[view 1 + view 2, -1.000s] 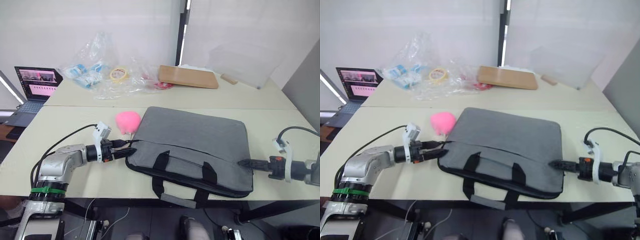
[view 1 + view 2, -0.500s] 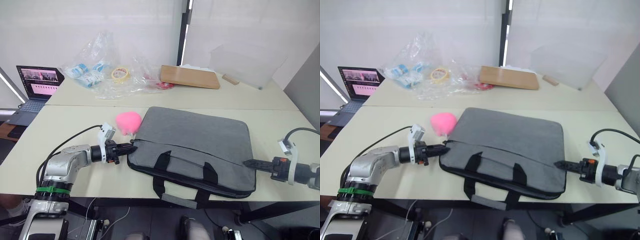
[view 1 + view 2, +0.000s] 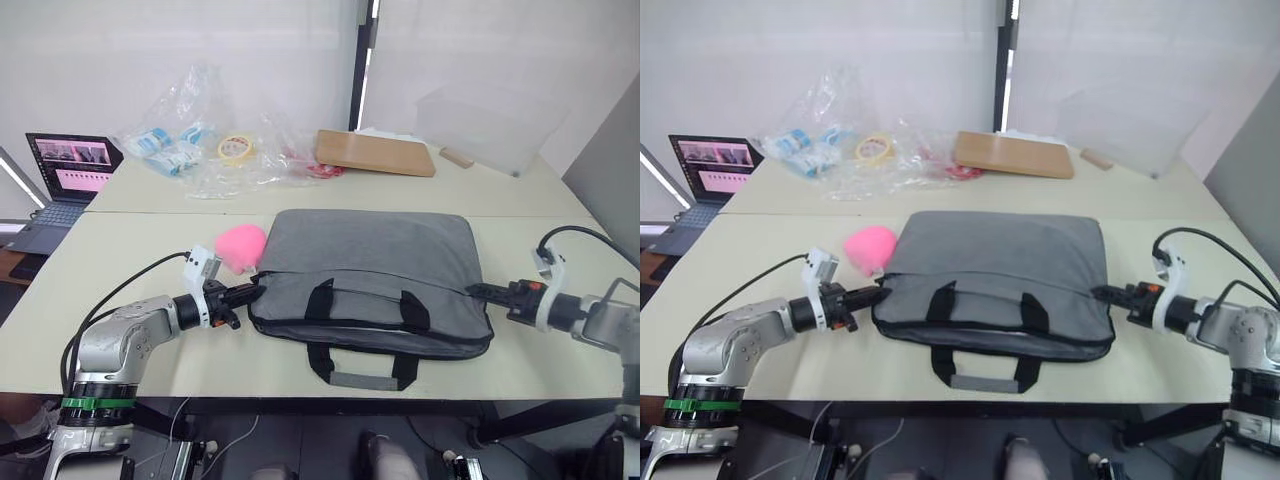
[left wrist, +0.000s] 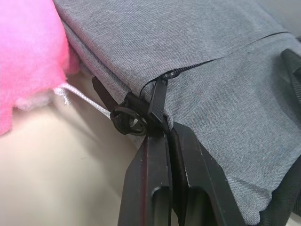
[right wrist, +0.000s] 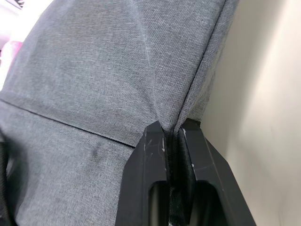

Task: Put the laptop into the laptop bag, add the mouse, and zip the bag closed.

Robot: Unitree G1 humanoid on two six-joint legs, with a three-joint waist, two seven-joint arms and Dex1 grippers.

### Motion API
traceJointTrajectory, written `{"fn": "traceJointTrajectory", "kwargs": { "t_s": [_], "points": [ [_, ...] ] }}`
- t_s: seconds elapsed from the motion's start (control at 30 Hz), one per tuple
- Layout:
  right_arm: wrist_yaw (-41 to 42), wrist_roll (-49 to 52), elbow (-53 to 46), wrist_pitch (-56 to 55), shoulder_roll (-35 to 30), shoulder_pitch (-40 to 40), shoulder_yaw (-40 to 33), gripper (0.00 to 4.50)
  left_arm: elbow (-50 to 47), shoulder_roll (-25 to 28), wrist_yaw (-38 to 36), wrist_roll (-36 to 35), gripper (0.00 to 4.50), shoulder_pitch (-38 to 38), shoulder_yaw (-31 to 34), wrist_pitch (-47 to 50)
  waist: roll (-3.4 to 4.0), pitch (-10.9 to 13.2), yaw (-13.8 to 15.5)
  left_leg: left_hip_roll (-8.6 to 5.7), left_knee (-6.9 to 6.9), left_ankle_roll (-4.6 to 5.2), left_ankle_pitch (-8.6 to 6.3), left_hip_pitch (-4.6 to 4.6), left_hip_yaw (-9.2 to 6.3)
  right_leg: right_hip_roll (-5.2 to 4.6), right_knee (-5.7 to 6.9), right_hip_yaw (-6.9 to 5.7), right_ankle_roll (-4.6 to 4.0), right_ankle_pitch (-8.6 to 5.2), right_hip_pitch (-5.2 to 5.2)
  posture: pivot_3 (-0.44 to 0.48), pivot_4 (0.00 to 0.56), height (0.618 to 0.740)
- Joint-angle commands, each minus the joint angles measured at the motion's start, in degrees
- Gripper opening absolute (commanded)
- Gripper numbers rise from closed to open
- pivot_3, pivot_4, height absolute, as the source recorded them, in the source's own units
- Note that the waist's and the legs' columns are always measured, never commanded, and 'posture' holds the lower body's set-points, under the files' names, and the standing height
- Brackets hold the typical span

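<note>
Left wrist view has the left pincer (image 4: pixel 162 129) clamped on the laptop bag's side edge, right pincer (image 5: pixel 174 134) pinching the opposite edge, straightening the bag, its front opening still gaping.

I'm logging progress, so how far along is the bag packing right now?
Done, as far as it shows: the laptop bag lies flat and full-looking; its contents are hidden. In hand: the left gripper pinches the bag's left edge, while the right gripper clamps the opposite edge. Left: closing the zip, as a gap remains.
</note>
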Motion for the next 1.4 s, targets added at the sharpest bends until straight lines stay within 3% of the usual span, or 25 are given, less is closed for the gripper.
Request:
{"fn": "traceJointTrajectory", "kwargs": {
  "t_s": [0.03, 0.6, 0.67, 0.73, 1.03, 1.1, 1.23, 1.3, 1.4],
  "points": [
    [0.0, 0.8, -1.0, -2.7, 0.4, -3.1, -0.6, 0.01, -3.6, 0.5, -1.0, -1.2, 0.00, -0.4, -0.3, -0.5, 0.00, 0.0, 0.0, -0.01, 0.00, 0.00, 0.00, 0.01, 0.03, 0.00, -0.02, -0.03, 0.00, 0.00, -0.01, 0.000, 0.150, 0.740],
    [2.2, -0.5, 5.0, -5.4, -0.4, -4.0, -0.4, 0.01, -1.5, 1.0, -1.6, 0.5, 0.00, 0.6, -1.1, -5.0, 0.00, 0.0, 0.0, 0.00, 0.00, -0.02, 0.01, 0.02, 0.40, 0.00, -0.05, -0.09, 0.00, 0.00, 0.02, 0.000, 0.150, 0.740],
    [2.5, -0.5, 4.7, -5.7, -0.4, -3.7, -0.3, 0.00, -1.4, 1.3, -1.8, 0.3, 0.70, 0.3, -0.7, -5.3, 0.01, 0.0, 0.0, 0.00, 0.00, -0.02, 0.01, 0.02, 0.39, 0.00, -0.04, -0.09, 0.00, 0.00, 0.02, 0.000, 0.150, 0.740],
    [2.9, -0.8, 4.8, -6.5, -0.7, -3.0, -0.5, 0.84, -1.8, 2.1, -3.1, -0.3, 1.31, 0.8, -0.4, -5.0, 0.01, 0.0, 0.0, 0.00, 0.00, -0.02, 0.01, 0.02, 0.39, 0.00, -0.04, -0.09, 0.00, 0.00, 0.02, 0.000, 0.150, 0.740],
    [7.5, -1.2, 5.2, -9.1, -7.0, -0.8, -1.7, 3.84, -3.6, 8.8, -6.9, -2.5, 4.27, 6.2, 6.6, -5.4, 0.02, 0.0, -0.4, 0.07, -0.03, -0.05, 0.01, 0.08, 0.42, 0.06, -0.05, -0.11, 0.01, -0.01, 0.00, 0.000, 0.150, 0.740],
    [11.2, -3.7, 5.1, -13.9, -10.8, 1.3, -0.3, 4.49, -3.6, 10.9, -8.1, -2.9, 4.50, 8.3, 10.7, -7.4, 0.02, 0.0, -0.3, 0.08, -0.07, -0.06, 0.01, 0.07, 0.42, 0.06, -0.05, -0.11, 0.00, -0.02, 0.00, 0.000, 0.150, 0.740],
    [15.4, -16.0, 6.6, -38.2, -16.1, 5.4, 5.6, 4.49, 0.8, 14.2, -8.8, 2.0, 4.50, 10.4, 15.3, -19.2, 0.05, 0.0, -0.3, 0.07, -0.08, -0.08, 0.01, 0.19, 0.41, 0.05, -0.09, -0.17, 0.03, -0.04, -0.01, 0.000, 0.150, 0.740],
    [11.5, -22.8, 10.5, -57.3, -15.3, 5.3, 6.2, 4.49, 4.8, 15.6, -9.5, 4.3, 4.50, 10.5, 16.3, -24.9, 0.05, 0.0, -0.6, 0.06, -0.19, -0.14, 0.03, 0.15, 0.56, 0.06, -0.05, -0.09, 0.05, -0.05, 0.05, 0.000, 0.150, 0.740],
    [17.0, -23.2, 19.8, -65.7, -15.2, 1.1, 6.8, 4.49, 11.0, 17.1, -8.9, 8.2, 4.50, 10.0, 16.3, -32.6, 0.10, 0.1, -1.4, 0.07, -0.28, -0.25, 0.08, 0.25, 0.65, 0.06, -0.01, -0.03, 0.05, -0.06, 0.08, 0.000, 0.150, 0.740]
  ]
}}
